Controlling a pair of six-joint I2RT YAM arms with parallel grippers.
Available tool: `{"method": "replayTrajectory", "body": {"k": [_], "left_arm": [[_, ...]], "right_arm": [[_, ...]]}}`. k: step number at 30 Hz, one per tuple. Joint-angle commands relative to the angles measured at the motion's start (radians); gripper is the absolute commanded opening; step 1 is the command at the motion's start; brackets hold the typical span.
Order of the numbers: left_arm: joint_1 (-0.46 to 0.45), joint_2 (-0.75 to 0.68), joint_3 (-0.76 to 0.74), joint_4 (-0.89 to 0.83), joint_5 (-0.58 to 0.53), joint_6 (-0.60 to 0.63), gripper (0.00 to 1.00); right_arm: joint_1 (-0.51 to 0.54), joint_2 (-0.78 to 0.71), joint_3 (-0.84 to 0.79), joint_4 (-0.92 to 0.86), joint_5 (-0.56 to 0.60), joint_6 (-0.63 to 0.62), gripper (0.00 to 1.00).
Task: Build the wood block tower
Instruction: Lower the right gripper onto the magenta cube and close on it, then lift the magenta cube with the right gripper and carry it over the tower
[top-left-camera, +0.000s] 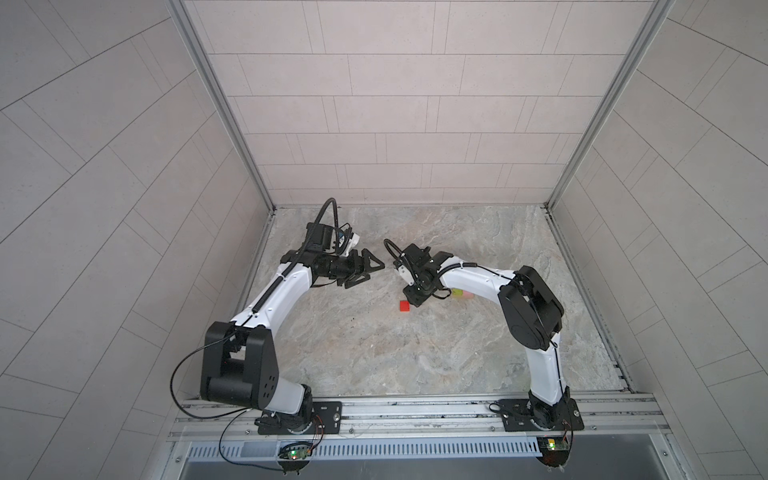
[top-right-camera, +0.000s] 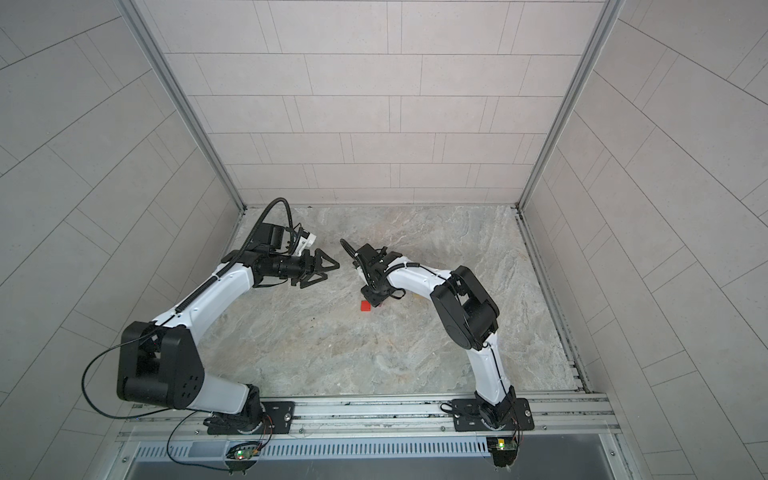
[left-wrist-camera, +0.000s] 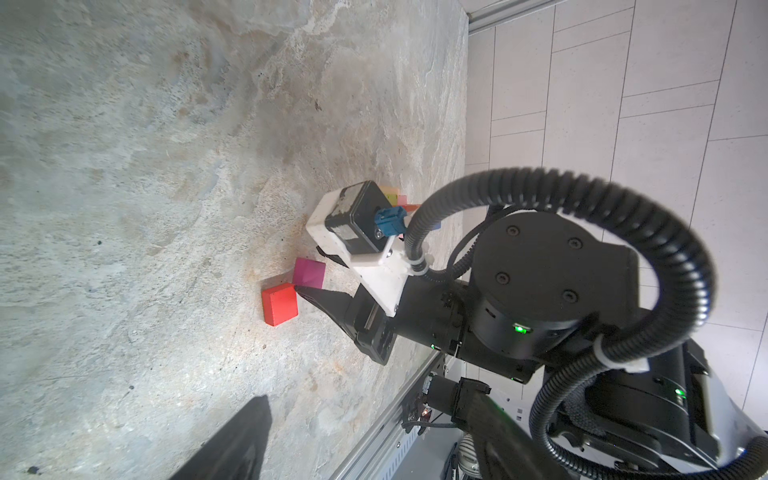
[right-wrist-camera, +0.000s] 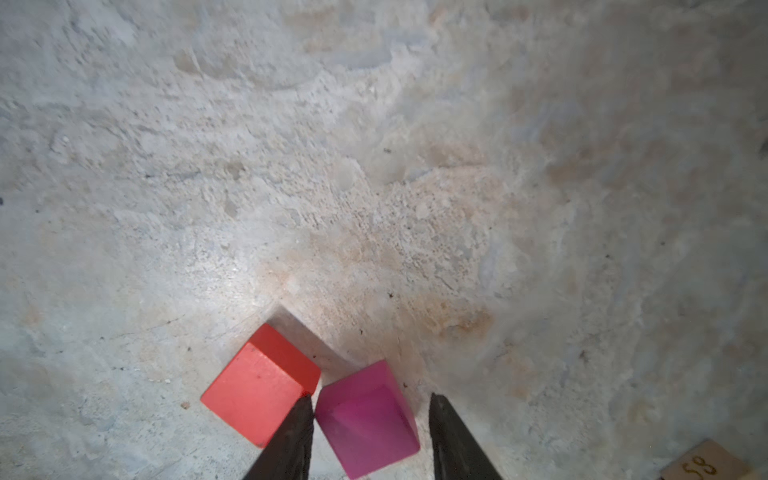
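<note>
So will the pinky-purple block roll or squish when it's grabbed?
Probably neither: the pinky-purple block has flat faces, so it shouldn't roll. It looks like hard painted wood, so it might slip. The right pincer may nudge the red block beside it.

The grey stone-pattern tabletop (top-left-camera: 374, 357) is bare across its near part. The small red wooden cube (right-wrist-camera: 259, 386) sits just beside the small magenta wooden cube (right-wrist-camera: 368, 419). One finger (right-wrist-camera: 291, 444) of the right gripper (right-wrist-camera: 370, 396) fills the narrow gap between them. The magenta cube's opposite side has open room.
</note>
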Motion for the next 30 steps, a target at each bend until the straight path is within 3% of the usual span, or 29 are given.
{"method": "replayTrajectory", "body": {"k": [1, 14, 30], "left_arm": [[0.005, -0.01, -0.01, 0.011, 0.014, -0.005, 0.82], [0.006, -0.009, -0.012, 0.012, 0.015, -0.006, 0.82], [0.006, -0.008, -0.012, 0.019, 0.015, -0.012, 0.82]], "right_arm": [[0.004, 0.027, 0.01, -0.008, 0.029, -0.011, 0.43], [-0.017, 0.012, -0.001, -0.002, 0.005, 0.047, 0.4], [-0.015, -0.052, -0.044, -0.014, 0.017, 0.108, 0.44]]}}
